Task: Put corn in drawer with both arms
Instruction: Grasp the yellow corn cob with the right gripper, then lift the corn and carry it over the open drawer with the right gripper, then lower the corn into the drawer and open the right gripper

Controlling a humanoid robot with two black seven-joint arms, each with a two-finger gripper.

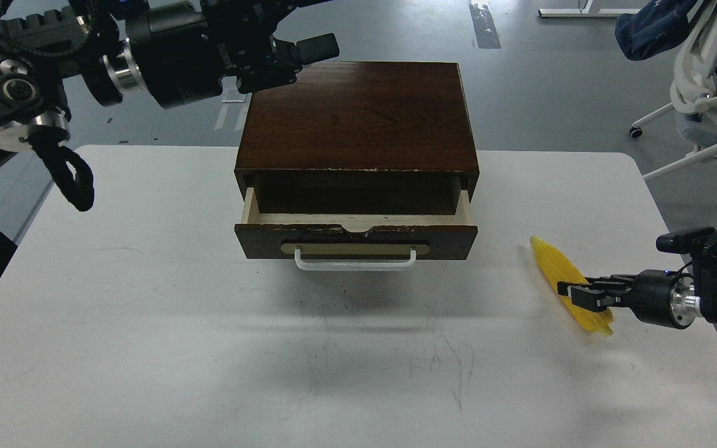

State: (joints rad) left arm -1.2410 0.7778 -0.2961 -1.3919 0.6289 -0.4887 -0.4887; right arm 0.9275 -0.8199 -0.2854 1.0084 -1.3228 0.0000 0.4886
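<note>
The dark brown wooden box [358, 115] stands at the middle back of the white table [147, 311]. Its drawer [356, 241] is pulled partly out; the pale cream inside shows and looks empty, and the white bar handle [355, 261] faces me. The yellow corn [561, 267] lies slantwise on the table to the right of the drawer and looks blurred. My right gripper [576, 294] comes in from the right, low over the table, with its fingers closed across the corn's middle. My left gripper [296, 62] is raised by the box's back left corner, open and empty.
A white office chair [707, 93] with a dark blue cloth [657, 28] on it stands on the floor beyond the table's right back corner. A black cable loop [72, 174] hangs from my left arm over the table's left back edge.
</note>
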